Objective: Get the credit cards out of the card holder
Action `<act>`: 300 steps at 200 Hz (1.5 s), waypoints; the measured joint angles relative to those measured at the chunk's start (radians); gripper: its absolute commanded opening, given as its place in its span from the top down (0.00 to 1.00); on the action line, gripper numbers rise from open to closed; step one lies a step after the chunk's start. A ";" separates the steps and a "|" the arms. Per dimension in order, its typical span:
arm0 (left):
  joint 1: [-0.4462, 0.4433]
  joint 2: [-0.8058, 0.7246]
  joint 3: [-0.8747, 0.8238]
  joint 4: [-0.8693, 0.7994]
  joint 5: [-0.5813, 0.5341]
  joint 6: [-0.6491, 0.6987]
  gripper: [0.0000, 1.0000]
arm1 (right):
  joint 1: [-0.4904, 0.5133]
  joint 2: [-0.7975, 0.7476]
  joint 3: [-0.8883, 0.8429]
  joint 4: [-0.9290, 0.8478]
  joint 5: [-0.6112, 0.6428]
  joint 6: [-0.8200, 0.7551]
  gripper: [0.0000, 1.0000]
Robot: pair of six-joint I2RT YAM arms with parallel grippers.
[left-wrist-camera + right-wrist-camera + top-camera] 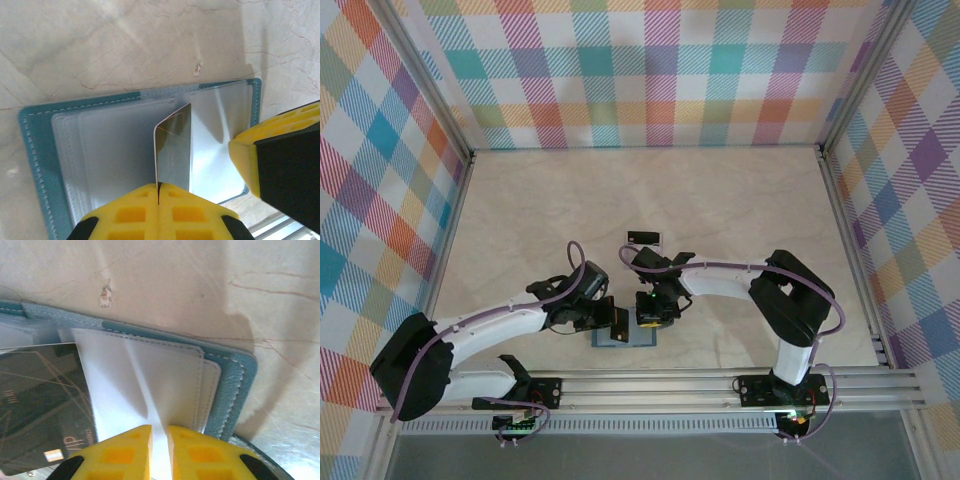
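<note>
The card holder (pixel 605 340) lies open flat on the table (pixel 720 200), by the near edge between my arms. My left fingers (pixel 158 195) are clamped tight on a card (pixel 175 150) — it stands on edge over the holder's middle. My right fingers (pixel 150 437) sit barely apart, tips down on the holder's right flap. Another card (pixel 643 238) — a black one — sits in a small pale box on the table farther back.
</note>
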State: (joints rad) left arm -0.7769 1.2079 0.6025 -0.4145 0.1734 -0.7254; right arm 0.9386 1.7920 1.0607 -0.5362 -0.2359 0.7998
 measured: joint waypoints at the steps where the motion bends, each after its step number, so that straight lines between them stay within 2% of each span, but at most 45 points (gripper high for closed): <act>1: 0.000 0.000 0.000 -0.001 0.000 0.001 0.96 | 0.000 0.000 0.000 -0.001 0.001 0.000 0.81; 47: 0.000 -0.016 0.043 -0.095 -0.011 0.055 0.97 | 0.003 -0.008 0.001 -0.032 0.020 -0.003 0.80; 103: 0.000 -0.016 0.129 -0.180 -0.018 0.157 0.98 | 0.003 -0.064 -0.011 -0.051 0.053 -0.003 0.73; 133: 0.000 -0.001 0.200 -0.207 -0.012 0.268 1.00 | 0.002 -0.163 -0.014 -0.053 0.061 -0.003 0.73; 172: 0.000 0.101 0.350 -0.273 -0.006 0.466 1.00 | -0.027 -0.293 -0.014 -0.068 0.087 -0.007 0.72; 246: 0.001 0.248 0.545 -0.332 -0.010 0.906 1.00 | -0.279 -0.472 -0.089 -0.141 0.095 -0.096 0.72; 300: 0.043 0.460 0.795 -0.409 0.001 1.238 1.00 | -0.438 -0.499 -0.100 -0.193 0.051 -0.189 0.72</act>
State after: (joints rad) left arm -0.7334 1.6684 1.3979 -0.8234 0.1741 0.5129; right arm 0.5011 1.2926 0.9607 -0.7288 -0.1852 0.6109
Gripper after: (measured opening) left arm 0.050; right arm 0.275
